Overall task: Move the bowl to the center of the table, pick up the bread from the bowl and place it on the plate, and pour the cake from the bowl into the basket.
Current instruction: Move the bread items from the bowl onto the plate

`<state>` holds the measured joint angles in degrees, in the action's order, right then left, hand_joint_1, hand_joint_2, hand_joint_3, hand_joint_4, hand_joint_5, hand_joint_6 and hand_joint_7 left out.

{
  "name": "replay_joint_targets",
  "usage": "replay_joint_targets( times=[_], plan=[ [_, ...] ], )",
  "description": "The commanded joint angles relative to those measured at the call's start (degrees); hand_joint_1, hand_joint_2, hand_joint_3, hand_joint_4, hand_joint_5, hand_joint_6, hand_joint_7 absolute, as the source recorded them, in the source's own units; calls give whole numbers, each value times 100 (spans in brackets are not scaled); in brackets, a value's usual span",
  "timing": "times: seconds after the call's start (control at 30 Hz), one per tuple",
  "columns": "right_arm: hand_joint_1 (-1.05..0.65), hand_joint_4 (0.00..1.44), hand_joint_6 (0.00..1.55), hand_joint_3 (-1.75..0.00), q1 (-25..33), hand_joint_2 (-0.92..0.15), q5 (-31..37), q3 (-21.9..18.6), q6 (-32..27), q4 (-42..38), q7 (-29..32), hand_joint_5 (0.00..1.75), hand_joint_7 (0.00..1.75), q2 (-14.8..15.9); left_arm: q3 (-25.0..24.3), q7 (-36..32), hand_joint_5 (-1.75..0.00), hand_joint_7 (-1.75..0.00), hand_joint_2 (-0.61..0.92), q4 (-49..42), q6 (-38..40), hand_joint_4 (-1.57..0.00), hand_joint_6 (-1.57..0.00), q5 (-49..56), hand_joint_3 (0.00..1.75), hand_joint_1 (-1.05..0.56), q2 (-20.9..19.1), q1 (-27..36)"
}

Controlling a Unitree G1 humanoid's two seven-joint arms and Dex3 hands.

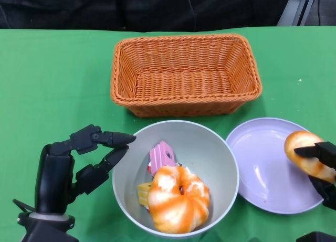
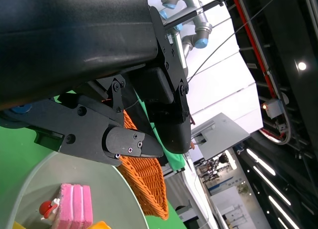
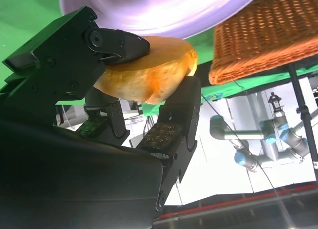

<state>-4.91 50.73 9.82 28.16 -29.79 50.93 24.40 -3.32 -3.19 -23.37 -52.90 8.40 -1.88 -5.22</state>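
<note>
Bread, golden and crusty, sits pinched in the right hand at the lower right of the head view, held over the near rim of the lilac plate, which lies just inward of that hand. Across from it, the left hand hangs partly open, its fingers a little apart and pointing at the grey-green bowl just beside them; whether they touch its rim I cannot tell. Inside the bowl, a short reach from those fingertips, lie a pink slice of cake, a small yellow piece and a big orange-and-white swirled bun. Beyond the bowl, farther from both hands, stands the wicker basket on the green table.

From the right wrist, the bread is clamped between the black fingers of that hand, with the plate close against it on its far side and a corner of the basket off past the fingertips.

From the left wrist, the hand holds nothing, fingers a little apart. The bowl's rim curves just beneath them, the pink cake lies inside it, and the basket shows right behind.
</note>
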Motion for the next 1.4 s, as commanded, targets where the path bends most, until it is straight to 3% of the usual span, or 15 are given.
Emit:
replay_joint_targets(
  times=[0.03, 0.1, 0.2, 0.3, 0.53, 0.6, 0.7, 0.9, 1.1, 1.17, 1.23, 1.3, 1.4],
  plan=[
    [-7, 81, 100, -77, -172, -54, -14, 103, 11, -281, 175, 157, 78, 148, -49, -89, -107, -52, 92, 93, 2, -79, -101, -72, 21, -21, -30, -12],
    [-7, 83, 100, -73, -228, -56, -1, 163, -44, -371, 201, 150, 75, 145, -62, -113, -107, -51, 92, 89, -22, -80, -101, -53, 21, -20, -24, -23],
    [-6, 81, 104, -64, -283, -60, -88, 236, -71, -473, 115, 154, 66, 131, -90, -199, -106, -51, 92, 113, -29, -81, -101, 44, 21, -20, -17, -32],
    [-5, 75, 97, -58, -336, -63, -170, 305, -34, -586, 77, 164, 80, 131, -80, -233, -106, -51, 92, 136, -14, -82, -102, 64, 21, -19, -29, -26],
    [-6, 74, 90, -47, -521, -72, -141, 541, 120, -877, 133, 162, 89, 183, -60, -232, -104, -50, 92, 136, -20, -82, -102, 16, 20, -19, -41, -17],
    [-7, 76, 91, -38, -548, -77, -165, 589, 153, -915, 82, 156, 82, 186, -60, -235, -104, -50, 92, 136, -16, -82, -102, 19, 20, -19, -40, -10],
    [-9, 83, 103, -12, -599, -87, -209, 652, 188, -1022, 69, 138, 54, 135, -56, -232, -103, -50, 92, 132, -18, -83, -102, 16, 20, -18, -37, -4],
    [-13, 87, 114, -3, -583, -89, -386, 743, 224, -1009, -221, 112, 24, 121, -24, -174, -102, -49, 92, 108, -19, -83, -102, -60, 21, -19, -47, 6],
    [-22, 77, 110, -1, -455, -88, -370, 783, -10, -679, -628, 119, 8, 172, -25, -214, -101, -48, 92, 130, 14, -83, -102, 10, 21, -21, -46, 29],
    [-29, 77, 105, 0, -381, -88, -348, 783, -180, -506, -793, 88, 3, 185, -24, -213, -101, -48, 92, 114, 3, -82, -102, 14, 21, -21, -50, 27],
    [-37, 83, 94, 0, -271, -89, -398, 758, -350, -257, -1044, 36, 1, 187, -23, -215, -102, -48, 92, 97, -14, -83, -102, 25, 21, -21, -56, 27],
    [-43, 82, 86, 0, -157, -89, -411, 730, -494, 12, -1224, 17, 0, 187, -27, -225, -102, -48, 92, 85, -19, -83, -103, 49, 21, -21, -63, 26],
    [-56, 73, 72, -1, -41, -91, -468, 689, -499, 280, -1318, 5, 0, 166, -40, -247, -104, -48, 92, 22, -80, -83, -103, 100, 21, -22, -85, 4]
  ],
)
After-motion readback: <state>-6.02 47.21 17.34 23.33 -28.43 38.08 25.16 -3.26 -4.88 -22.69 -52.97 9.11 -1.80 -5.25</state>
